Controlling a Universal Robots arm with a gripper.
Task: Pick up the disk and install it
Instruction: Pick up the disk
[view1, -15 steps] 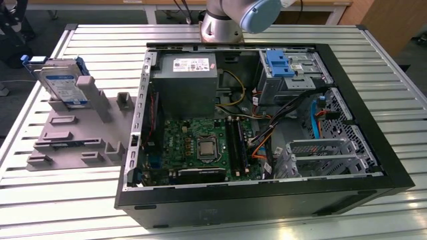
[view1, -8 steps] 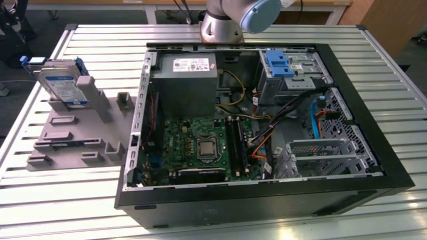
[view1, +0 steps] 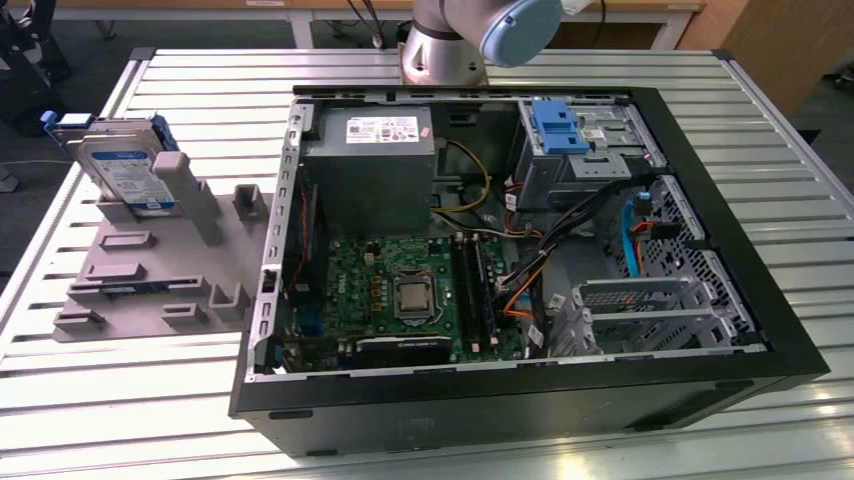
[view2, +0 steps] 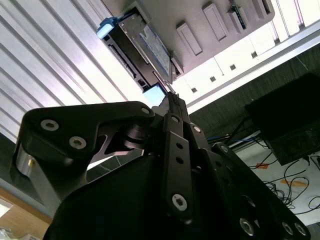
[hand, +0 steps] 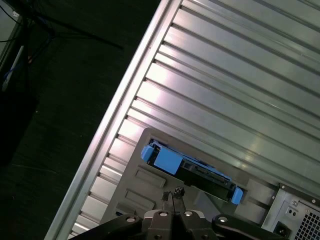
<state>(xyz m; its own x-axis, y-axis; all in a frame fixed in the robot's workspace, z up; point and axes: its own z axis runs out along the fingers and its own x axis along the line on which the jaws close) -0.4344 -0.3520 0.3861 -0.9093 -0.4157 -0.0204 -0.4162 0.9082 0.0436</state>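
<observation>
Jaws closed together on nothing, the gripper (hand: 173, 192) hangs above the disk (view1: 122, 170), which stands on edge in a grey fixture (view1: 140, 270) on the slatted table (view1: 200, 75), just beside the open computer case (view1: 534, 410).

1. I see open air above the disk (view1: 123, 170), which stands in its slot on the grey fixture plate (view1: 134, 275). A tall grey support (view1: 187, 195) leans against its near face.
2. The bare table slats (view1: 200, 75) behind the plate leave me passing room.
3. The computer case (view1: 787, 345) lies open on top, and its black walls hem in the sides.
4. Inside, the power supply box (view1: 367, 165), the flat blue bracket (view1: 554, 125) and loose cables (view1: 527, 285) crowd the way down.
</observation>
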